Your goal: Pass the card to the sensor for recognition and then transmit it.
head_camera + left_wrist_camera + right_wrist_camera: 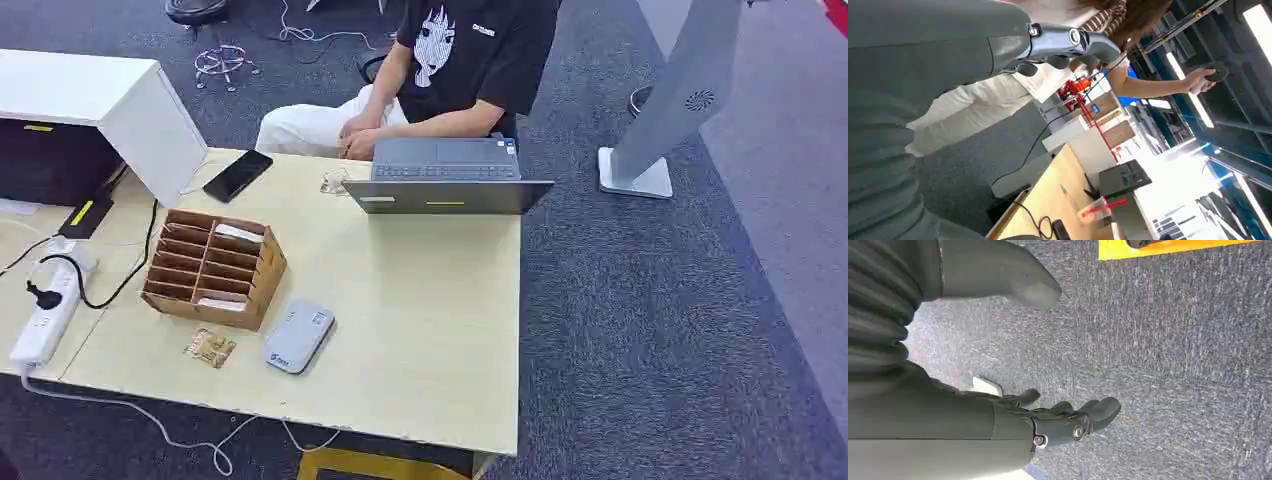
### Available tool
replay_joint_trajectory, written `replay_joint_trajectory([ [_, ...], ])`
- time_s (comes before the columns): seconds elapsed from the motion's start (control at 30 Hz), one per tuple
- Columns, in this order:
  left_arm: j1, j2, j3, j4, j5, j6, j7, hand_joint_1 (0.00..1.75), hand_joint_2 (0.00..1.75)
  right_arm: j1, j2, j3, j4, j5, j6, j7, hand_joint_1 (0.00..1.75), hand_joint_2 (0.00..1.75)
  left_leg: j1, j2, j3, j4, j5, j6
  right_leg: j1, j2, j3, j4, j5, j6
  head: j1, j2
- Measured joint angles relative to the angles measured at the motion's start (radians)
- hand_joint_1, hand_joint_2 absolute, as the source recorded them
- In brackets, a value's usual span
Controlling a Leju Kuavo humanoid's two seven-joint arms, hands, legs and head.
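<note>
My right hand hangs loose & my left is raised, both w/ nothing held; reaching blind could knock the card holder [212, 267] or miss the reader [299, 336].

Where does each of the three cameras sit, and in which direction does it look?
Head view: high on the robot, looking forward and down at the table with the card reader, organizer, laptop and a seated person.
Left wrist view: behind the left robot hand, facing out across the room at a person.
Right wrist view: behind the right robot hand, looking down at carpet.
Head and right wrist views share the carpet.
</note>
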State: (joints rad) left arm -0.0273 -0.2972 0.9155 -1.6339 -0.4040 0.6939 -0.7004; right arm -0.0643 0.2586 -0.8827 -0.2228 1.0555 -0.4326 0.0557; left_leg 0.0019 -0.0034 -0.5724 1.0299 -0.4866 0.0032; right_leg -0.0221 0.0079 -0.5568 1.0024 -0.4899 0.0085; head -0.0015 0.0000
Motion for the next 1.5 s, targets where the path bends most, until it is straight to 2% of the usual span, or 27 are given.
replay_joint_trajectory([
  [0.1,0.000,0.000,0.000,0.000,-0.002,0.000,0.000,0.00,1.75,0.000,0.000,0.000,0.000,0.000,0.000,0.000,0.00,1.75,0.000,0.000,0.000,0.000,0.000,0.000,0.000,0.000,0.000,0.000,0.000,0.000,0.000,0.000],
  [0.13,-0.006,0.003,-0.003,-0.004,-0.034,0.000,0.000,0.00,1.75,0.000,0.000,0.000,0.000,0.002,0.004,0.000,0.00,1.75,0.000,0.001,0.002,0.001,0.001,0.000,0.000,0.001,-0.004,0.000,0.000,0.000,0.000,0.000],
  [0.2,-0.050,0.028,-0.058,-0.123,-0.229,0.000,-0.003,0.00,1.75,-0.003,0.000,0.003,0.000,0.017,0.023,0.008,0.00,1.75,0.005,0.000,-0.003,0.006,0.002,0.000,0.004,0.001,-0.013,0.000,0.001,0.000,-0.005,0.000],
  [0.23,-0.120,0.035,-0.125,-0.183,-0.406,0.000,-0.007,0.00,1.75,-0.007,0.000,0.008,0.000,0.026,0.025,0.013,0.00,1.75,0.006,-0.007,-0.009,0.006,0.004,0.001,0.006,-0.006,-0.010,0.000,0.001,0.000,-0.002,0.000],
  [0.27,-0.189,0.046,-0.205,-0.204,-0.557,0.003,-0.009,0.00,1.75,-0.015,0.000,0.014,0.000,0.035,0.029,0.018,0.00,1.75,0.006,-0.015,-0.012,0.005,0.007,0.001,0.005,-0.014,-0.006,0.000,0.002,0.001,0.001,0.000],
  [0.3,-0.237,0.063,-0.266,-0.218,-0.681,0.004,-0.009,0.00,1.75,-0.025,0.000,0.018,0.001,0.037,0.032,0.018,0.00,1.75,0.006,-0.014,-0.011,0.004,0.007,0.000,0.005,-0.014,-0.004,0.000,0.006,-0.002,0.002,0.000],
  [0.33,-0.262,0.071,-0.303,-0.235,-0.747,0.006,-0.007,0.00,1.75,-0.031,0.000,0.020,0.002,0.037,0.034,0.020,0.00,1.75,0.006,-0.010,-0.010,0.004,0.008,-0.001,0.004,-0.011,-0.005,0.001,0.007,-0.003,0.002,0.000],
  [0.37,-0.282,0.072,-0.327,-0.251,-0.759,0.006,-0.002,0.00,1.75,-0.033,0.000,0.024,0.002,0.037,0.034,0.021,0.00,1.75,0.005,-0.003,-0.009,0.004,0.008,-0.001,0.003,-0.003,-0.006,0.001,0.009,-0.003,0.000,0.000],
  [0.4,-0.296,0.070,-0.348,-0.259,-0.719,0.006,-0.001,0.00,1.75,-0.033,0.001,0.027,0.003,0.037,0.034,0.021,0.00,1.75,0.004,0.004,-0.008,0.004,0.008,-0.001,0.003,0.004,-0.008,0.001,0.010,-0.002,0.000,0.000],
  [0.53,-0.338,0.082,-0.402,-0.285,-0.644,0.006,-0.001,0.00,1.75,-0.029,0.000,0.029,0.005,0.037,0.034,0.024,0.00,1.75,0.003,0.003,-0.009,0.005,0.008,-0.001,0.003,0.003,-0.009,0.001,0.010,-0.001,0.000,0.000],
  [0.63,-0.309,0.084,-0.427,-0.335,-0.604,0.006,-0.001,0.00,1.75,-0.029,0.000,0.038,0.006,0.056,0.035,0.021,0.00,1.75,0.003,0.004,-0.009,0.004,0.008,-0.001,0.003,0.004,-0.010,0.001,0.010,-0.001,0.000,0.000],
  [0.83,-0.282,0.084,-0.442,-0.396,-0.576,0.006,-0.001,0.00,1.75,-0.028,0.000,0.053,0.008,0.072,0.035,0.025,0.00,1.75,0.004,0.003,-0.010,0.004,0.008,0.000,0.004,0.003,-0.011,0.001,0.009,-0.001,0.000,0.000],
  [1.13,-0.273,0.084,-0.446,-0.414,-0.584,0.006,-0.001,0.00,1.75,-0.026,0.000,0.058,0.010,0.063,0.034,0.027,0.00,1.75,0.003,0.003,-0.010,0.004,0.008,0.000,0.003,0.003,-0.010,0.001,0.010,-0.001,0.000,0.000],
  [1.3,-0.285,0.096,-0.440,-0.373,-0.652,0.006,0.018,0.00,1.75,-0.027,0.000,0.057,0.014,0.057,0.031,0.023,0.00,1.75,0.003,0.003,-0.010,0.004,0.008,0.000,0.003,0.003,-0.011,0.001,0.010,-0.001,0.000,0.000],
  [1.43,-0.326,0.122,-0.402,-0.254,-0.696,0.005,0.009,0.00,1.75,-0.030,0.000,0.035,0.016,0.106,0.035,0.026,0.00,1.75,0.003,0.004,-0.010,0.004,0.008,0.000,0.003,0.003,-0.011,0.001,0.010,-0.001,-0.001,0.000],
  [1.5,-0.334,0.135,-0.391,-0.213,-0.731,0.005,0.034,0.00,1.75,-0.030,0.000,0.026,0.016,0.108,0.036,0.026,0.00,1.75,0.004,0.003,-0.010,0.004,0.008,0.000,0.004,0.003,-0.011,0.001,0.010,-0.001,0.000,0.000],
])
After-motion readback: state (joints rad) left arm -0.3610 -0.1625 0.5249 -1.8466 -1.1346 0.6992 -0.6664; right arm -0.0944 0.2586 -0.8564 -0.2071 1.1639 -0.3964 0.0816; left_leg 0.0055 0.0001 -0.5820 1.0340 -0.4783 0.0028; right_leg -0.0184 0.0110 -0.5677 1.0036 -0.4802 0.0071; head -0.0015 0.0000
